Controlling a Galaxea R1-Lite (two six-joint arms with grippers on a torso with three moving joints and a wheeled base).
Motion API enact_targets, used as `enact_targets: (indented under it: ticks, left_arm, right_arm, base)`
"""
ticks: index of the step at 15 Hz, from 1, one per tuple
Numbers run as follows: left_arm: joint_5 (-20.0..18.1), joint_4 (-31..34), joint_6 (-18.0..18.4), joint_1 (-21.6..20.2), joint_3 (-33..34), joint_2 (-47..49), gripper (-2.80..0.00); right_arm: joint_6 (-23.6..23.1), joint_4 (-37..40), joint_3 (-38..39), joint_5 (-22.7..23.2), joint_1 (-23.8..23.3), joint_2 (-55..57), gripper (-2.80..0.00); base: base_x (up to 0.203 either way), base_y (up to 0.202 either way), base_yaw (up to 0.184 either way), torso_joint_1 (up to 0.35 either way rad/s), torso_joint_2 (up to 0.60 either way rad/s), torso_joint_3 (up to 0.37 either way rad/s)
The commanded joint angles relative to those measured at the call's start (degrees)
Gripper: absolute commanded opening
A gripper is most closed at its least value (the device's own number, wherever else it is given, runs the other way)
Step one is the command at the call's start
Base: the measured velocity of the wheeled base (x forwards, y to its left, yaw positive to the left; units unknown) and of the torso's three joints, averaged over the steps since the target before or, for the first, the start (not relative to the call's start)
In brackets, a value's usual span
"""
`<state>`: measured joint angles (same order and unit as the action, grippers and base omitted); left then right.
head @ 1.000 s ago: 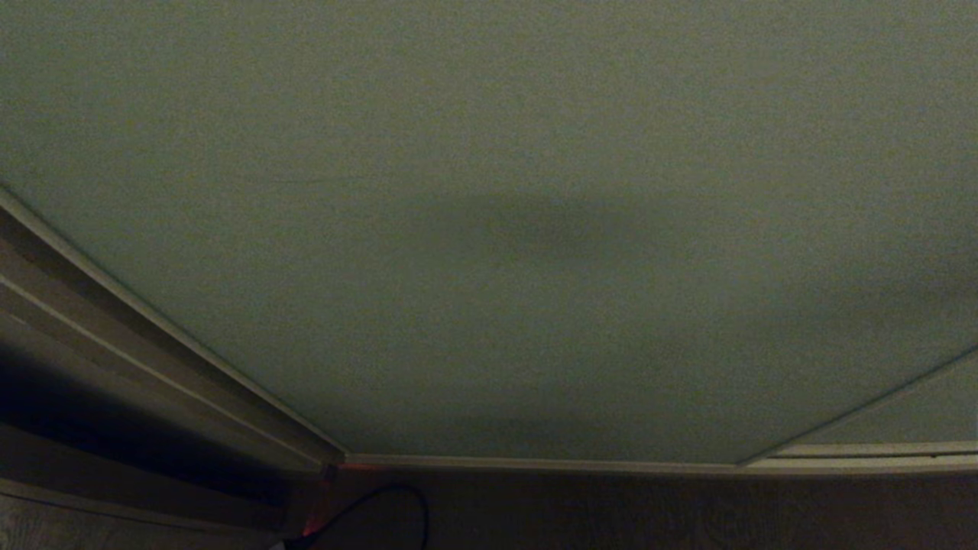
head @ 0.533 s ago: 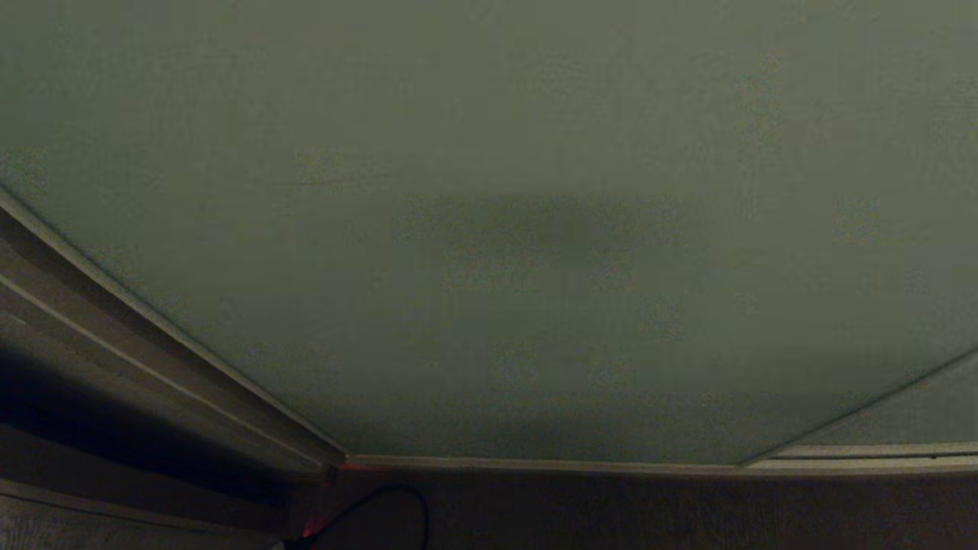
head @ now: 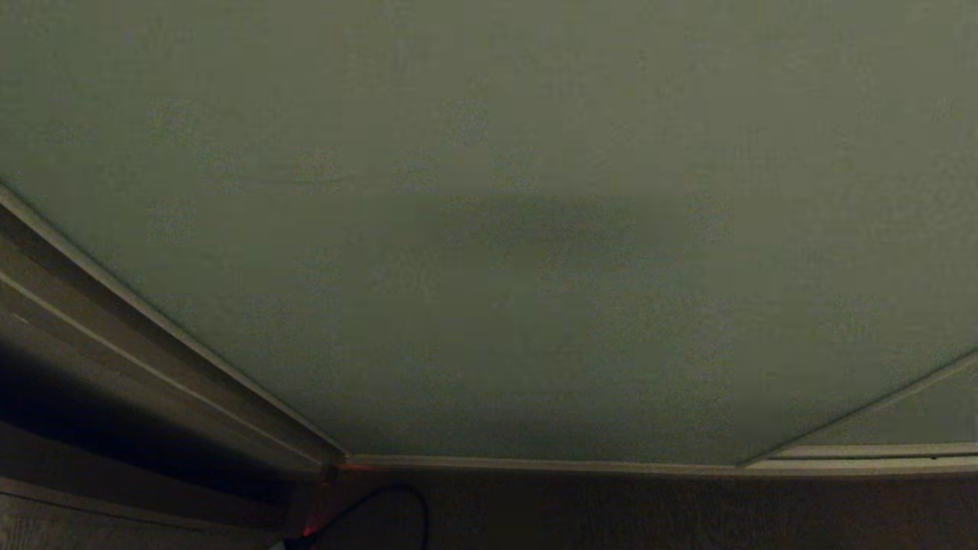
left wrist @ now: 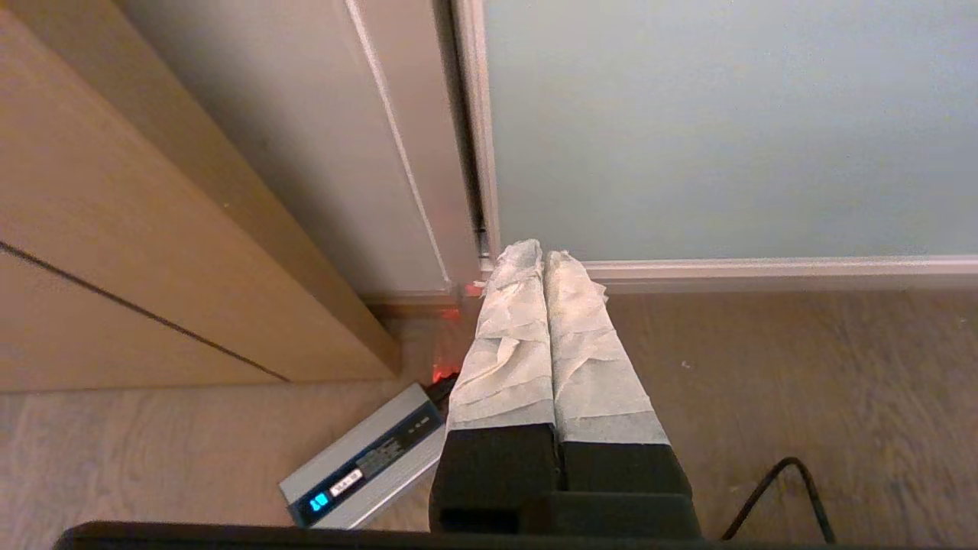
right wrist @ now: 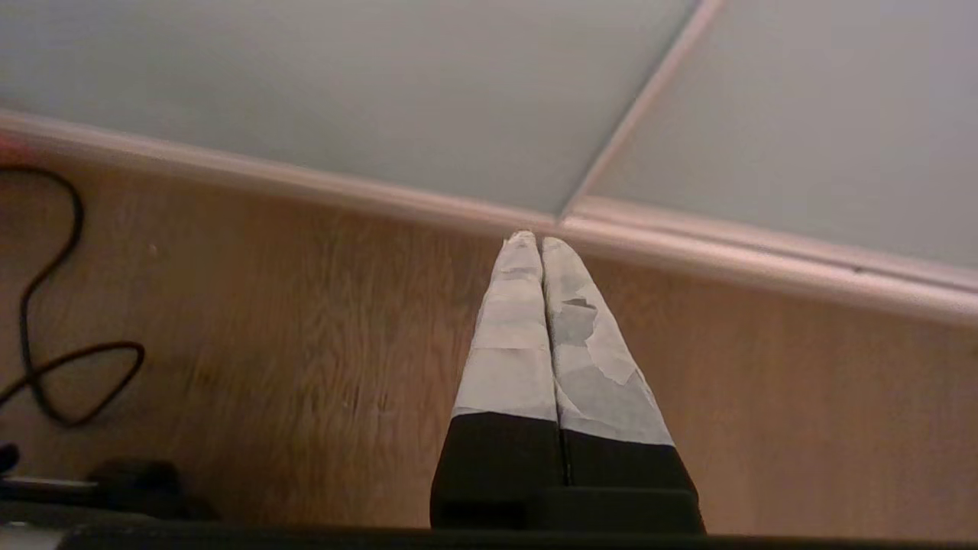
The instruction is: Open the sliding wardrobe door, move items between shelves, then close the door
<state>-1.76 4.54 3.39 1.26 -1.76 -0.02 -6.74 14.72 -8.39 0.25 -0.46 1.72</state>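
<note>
The sliding wardrobe door [head: 489, 229] is a big pale grey-green panel that fills the head view; it stands closed against the brown side panelling. The same door [left wrist: 726, 122] shows in the left wrist view and, as door [right wrist: 344, 84], in the right wrist view, beside a second panel. My left gripper [left wrist: 543, 256] hangs shut and empty low over the floor, near the door's bottom corner. My right gripper [right wrist: 539, 241] is shut and empty too, pointing at the bottom rail where the two panels meet. The items and the shelves are hidden behind the door.
A grey power brick [left wrist: 363, 466] lies on the wood floor beside the left gripper, with a red glow at its plug. A black cable [right wrist: 53, 305] loops over the floor. Brown wood panelling [left wrist: 153, 229] stands to the left of the door. A pale rail [head: 535, 463] runs under the door.
The head view holds still and the door has not moved. Neither arm appears in it, then or now.
</note>
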Motion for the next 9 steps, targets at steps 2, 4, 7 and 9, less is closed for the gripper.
enact_targets:
  ticks: [2, 4, 7, 9]
  left_arm:
    - [0.00, 0.03, 0.04, 0.06, 0.00, -0.06, -2.80]
    - [0.00, 0.03, 0.04, 0.06, 0.00, -0.06, -2.80]
    - [0.00, 0.03, 0.04, 0.06, 0.00, -0.06, -2.80]
    - [0.00, 0.03, 0.04, 0.06, 0.00, -0.06, -2.80]
  right_arm:
    - [1.38, -5.95, 5.31, 0.11, 0.01, -1.53, -2.80]
    - [1.05, -9.11, 6.38, 0.19, 0.02, -1.62, -2.80]
    - [0.76, -13.84, 8.56, 0.72, 0.02, -1.63, -2.80]
    - [1.92, -13.48, 8.63, 0.56, 0.02, -1.65, -2.80]
  base:
    - [0.000, 0.000, 0.000, 0.000, 0.00, 0.000]
    - [0.000, 0.000, 0.000, 0.000, 0.00, 0.000]
    - [0.000, 0.000, 0.000, 0.000, 0.00, 0.000]
    - [0.000, 0.000, 0.000, 0.000, 0.00, 0.000]
